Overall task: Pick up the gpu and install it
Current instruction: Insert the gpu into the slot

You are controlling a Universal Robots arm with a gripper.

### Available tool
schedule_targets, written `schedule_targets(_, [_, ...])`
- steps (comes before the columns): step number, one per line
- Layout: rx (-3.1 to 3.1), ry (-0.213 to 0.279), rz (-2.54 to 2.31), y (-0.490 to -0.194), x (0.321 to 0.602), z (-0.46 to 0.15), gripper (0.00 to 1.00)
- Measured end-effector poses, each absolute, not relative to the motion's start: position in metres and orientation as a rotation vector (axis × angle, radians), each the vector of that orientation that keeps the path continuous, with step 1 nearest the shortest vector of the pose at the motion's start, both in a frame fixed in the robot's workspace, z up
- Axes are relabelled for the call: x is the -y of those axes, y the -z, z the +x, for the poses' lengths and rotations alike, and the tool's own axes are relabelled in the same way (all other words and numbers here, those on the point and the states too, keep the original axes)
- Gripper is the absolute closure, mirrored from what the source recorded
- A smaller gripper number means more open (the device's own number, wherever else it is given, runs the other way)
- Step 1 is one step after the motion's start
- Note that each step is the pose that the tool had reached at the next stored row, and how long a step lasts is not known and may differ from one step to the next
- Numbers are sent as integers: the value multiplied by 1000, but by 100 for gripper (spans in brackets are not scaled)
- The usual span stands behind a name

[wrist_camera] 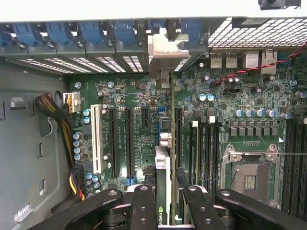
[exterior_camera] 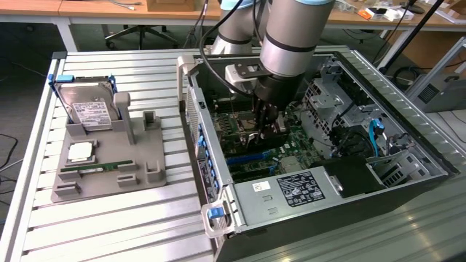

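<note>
Inside the open black computer case (exterior_camera: 407,180), the black two-fingered gripper (exterior_camera: 263,126) on the grey robot arm (exterior_camera: 287,38) hangs low over the green motherboard (exterior_camera: 291,144). The wrist view looks straight down between the fingers (wrist_camera: 144,206), which are drawn in to a narrow gap and clamp the top edge of the gpu (wrist_camera: 164,143), a thin dark card seen edge-on with a long silvery metal end bracket (wrist_camera: 165,50). The card stands upright, lined up along a black expansion slot (wrist_camera: 177,139), with its bracket reaching up to the rear slot openings under the blue retention clips (wrist_camera: 96,33).

The pickup is evidently done. Insertion looks under way or nearly complete, though I cannot tell whether the card's edge connector is fully seated in the slot. The grip has not been let go.

On the slatted metal table (exterior_camera: 109,218), towards the exterior view's left, a grey parts holder (exterior_camera: 109,164) carries a boxy silver hard drive with a white label (exterior_camera: 87,112) and a slim green memory stick (exterior_camera: 98,165), both untouched.
</note>
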State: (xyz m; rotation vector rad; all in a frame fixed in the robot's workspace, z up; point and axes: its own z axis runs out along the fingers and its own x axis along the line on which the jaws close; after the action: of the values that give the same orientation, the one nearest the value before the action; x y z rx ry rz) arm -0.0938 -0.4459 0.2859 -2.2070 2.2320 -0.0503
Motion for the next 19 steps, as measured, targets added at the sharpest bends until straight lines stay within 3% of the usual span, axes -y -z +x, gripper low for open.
schedule_targets(19, [-2230,45,-2205,-284,445,-94,73])
